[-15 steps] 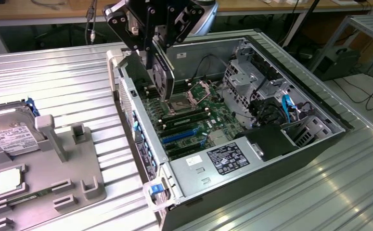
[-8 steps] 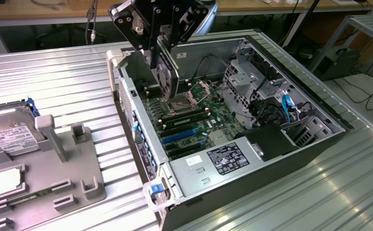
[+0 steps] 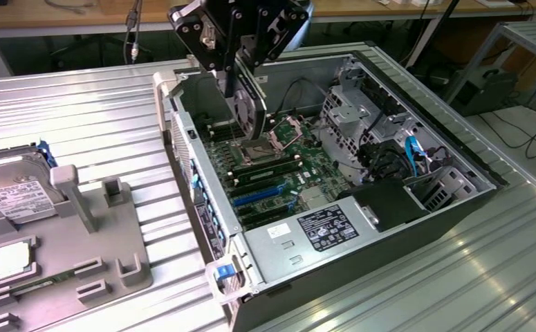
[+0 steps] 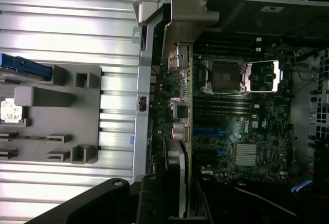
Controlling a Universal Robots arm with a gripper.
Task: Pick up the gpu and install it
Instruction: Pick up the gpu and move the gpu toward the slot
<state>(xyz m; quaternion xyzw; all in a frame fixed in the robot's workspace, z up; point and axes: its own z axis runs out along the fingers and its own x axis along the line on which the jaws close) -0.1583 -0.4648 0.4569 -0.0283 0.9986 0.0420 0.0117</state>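
Ribbed metal table (image 3: 83,117), open case (image 3: 461,214), thin black gpu (image 3: 251,111), silvery end bracket (image 4: 181,18)

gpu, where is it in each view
Exterior view: gpu hangs upright over the motherboard, just above the open cpu socket.
Wrist view: gpu seen edge-on, between the case wall and the open cpu socket.
Shared landmark: the open cpu socket.

Ribbed bare-metal table (image 3: 93,117) with a dull sheen, matt grey plastic holder (image 3: 111,238), hard drive (image 3: 14,183) of shiny metal with white paper label, gpu (image 3: 247,111) with silvery metal bracket and dark matt board, matt black gripper (image 3: 240,72), glossy green motherboard (image 3: 281,176), grey sheet-metal case (image 3: 277,259)
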